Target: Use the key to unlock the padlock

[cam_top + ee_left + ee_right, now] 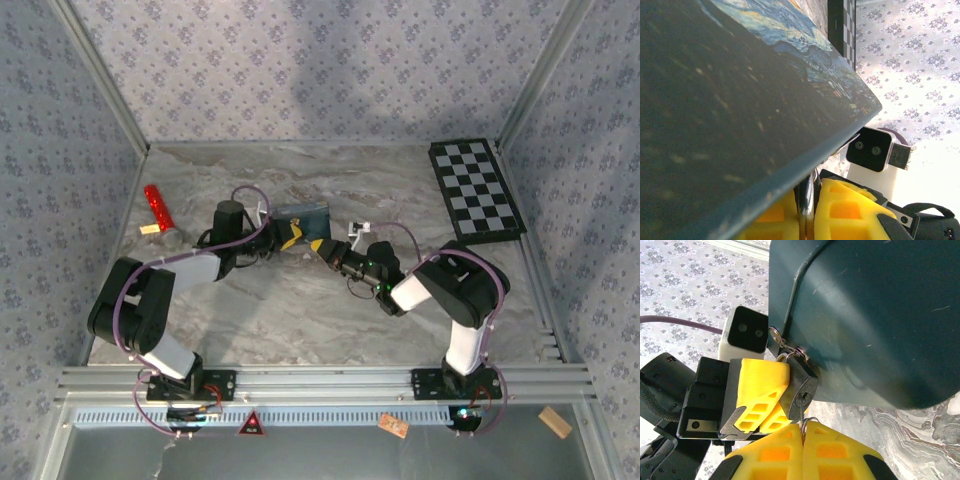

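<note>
A dark grey padlock (801, 384) hangs by small rings (790, 351) from the corner of a dark teal box (865, 310). My left gripper (771, 399) is shut on the padlock body from the left with its yellow fingers (756, 376). A thin key (803, 412) sits in the keyhole at the padlock's lower face, and my right gripper (803, 427) is shut on the key's head. In the left wrist view, shiny padlock metal (810, 207) is pinched in the left gripper (809, 200) under the box (730, 85). In the top view both grippers, left (288, 236) and right (322, 246), meet in front of the box (302, 213).
A red cylinder with a silver end (158, 208) lies at the left of the marble table (300, 320). A black-and-white checkerboard (476, 190) lies at the back right. Patterned walls enclose the table on three sides.
</note>
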`<action>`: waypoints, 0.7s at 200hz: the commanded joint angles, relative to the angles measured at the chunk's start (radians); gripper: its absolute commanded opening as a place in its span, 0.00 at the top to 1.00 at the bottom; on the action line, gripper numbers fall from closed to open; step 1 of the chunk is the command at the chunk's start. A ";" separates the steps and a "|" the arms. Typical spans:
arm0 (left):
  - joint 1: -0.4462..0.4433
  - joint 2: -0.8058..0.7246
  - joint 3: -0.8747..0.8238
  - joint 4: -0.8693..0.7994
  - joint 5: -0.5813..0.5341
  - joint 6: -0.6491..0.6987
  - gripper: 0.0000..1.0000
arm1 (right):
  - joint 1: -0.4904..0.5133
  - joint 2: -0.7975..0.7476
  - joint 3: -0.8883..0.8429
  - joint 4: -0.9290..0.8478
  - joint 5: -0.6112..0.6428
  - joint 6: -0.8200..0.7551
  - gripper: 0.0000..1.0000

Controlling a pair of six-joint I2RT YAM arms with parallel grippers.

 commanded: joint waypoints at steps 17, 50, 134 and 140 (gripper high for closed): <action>-0.005 -0.003 0.024 0.102 0.046 0.000 1.00 | 0.007 0.011 0.027 0.034 -0.006 -0.016 1.00; -0.008 -0.004 0.022 0.109 0.047 -0.007 1.00 | 0.009 0.011 0.031 0.033 -0.008 -0.017 1.00; -0.026 0.009 0.007 0.197 0.073 -0.066 1.00 | 0.007 -0.005 0.058 0.034 -0.027 -0.020 1.00; -0.028 0.011 0.004 0.211 0.077 -0.078 1.00 | 0.007 -0.008 0.058 0.034 -0.028 -0.022 1.00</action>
